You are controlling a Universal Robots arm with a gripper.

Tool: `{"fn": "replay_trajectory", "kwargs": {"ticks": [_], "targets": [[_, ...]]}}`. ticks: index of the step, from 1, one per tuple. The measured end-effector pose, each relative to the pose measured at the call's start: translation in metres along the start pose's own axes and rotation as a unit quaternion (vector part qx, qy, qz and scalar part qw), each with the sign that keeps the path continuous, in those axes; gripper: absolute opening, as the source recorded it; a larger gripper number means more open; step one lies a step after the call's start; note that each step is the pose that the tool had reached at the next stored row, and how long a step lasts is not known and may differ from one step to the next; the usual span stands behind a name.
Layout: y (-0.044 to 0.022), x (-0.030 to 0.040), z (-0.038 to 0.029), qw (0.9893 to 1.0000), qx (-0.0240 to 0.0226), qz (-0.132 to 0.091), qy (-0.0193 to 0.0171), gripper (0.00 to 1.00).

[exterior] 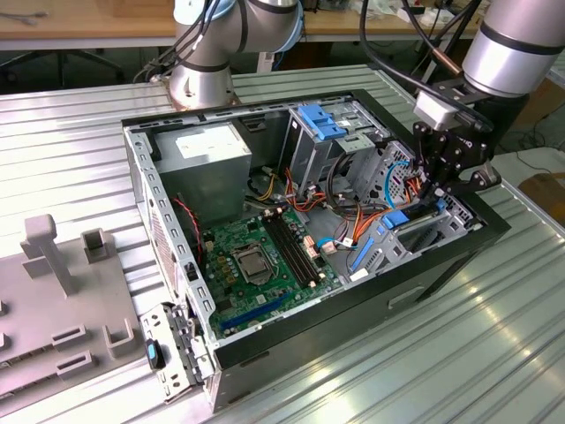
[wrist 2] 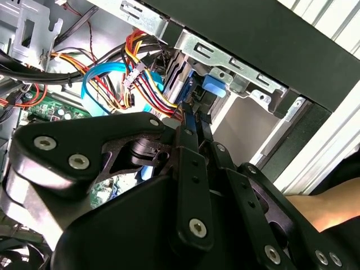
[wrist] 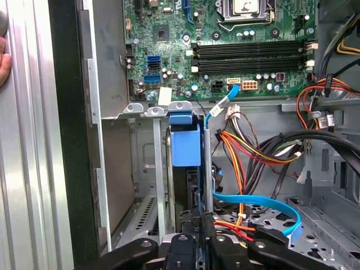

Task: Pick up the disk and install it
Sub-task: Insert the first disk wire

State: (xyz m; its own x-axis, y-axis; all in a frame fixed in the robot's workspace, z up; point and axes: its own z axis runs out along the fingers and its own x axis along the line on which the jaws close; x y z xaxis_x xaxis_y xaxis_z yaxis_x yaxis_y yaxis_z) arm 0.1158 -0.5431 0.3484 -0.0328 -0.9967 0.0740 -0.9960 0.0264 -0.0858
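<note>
The disk stands on edge in the drive bay at the case's front corner, on the exterior view's right. Its blue plastic rail and a thin silver-grey side show in the first wrist view, and its blue end shows in the second wrist view. My gripper reaches down into that bay from above. In both wrist views the black fingers come together tightly on the disk's near edge, with the gripper shut on it. The rest of the disk is hidden by the bay's metal walls.
The open computer case lies on a ribbed metal table. Inside are the green motherboard, a grey power-supply box, a drive cage with a blue latch and loose cables. A grey fixture plate lies left. A person's hand is near the case.
</note>
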Motion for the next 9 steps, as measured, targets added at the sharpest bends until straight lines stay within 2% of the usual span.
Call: {"fn": "replay_trajectory", "kwargs": {"ticks": [9], "targets": [[-0.0004,-0.0001,0.0007,1.0,0.0003,-0.004,-0.0005,0.16]]}}
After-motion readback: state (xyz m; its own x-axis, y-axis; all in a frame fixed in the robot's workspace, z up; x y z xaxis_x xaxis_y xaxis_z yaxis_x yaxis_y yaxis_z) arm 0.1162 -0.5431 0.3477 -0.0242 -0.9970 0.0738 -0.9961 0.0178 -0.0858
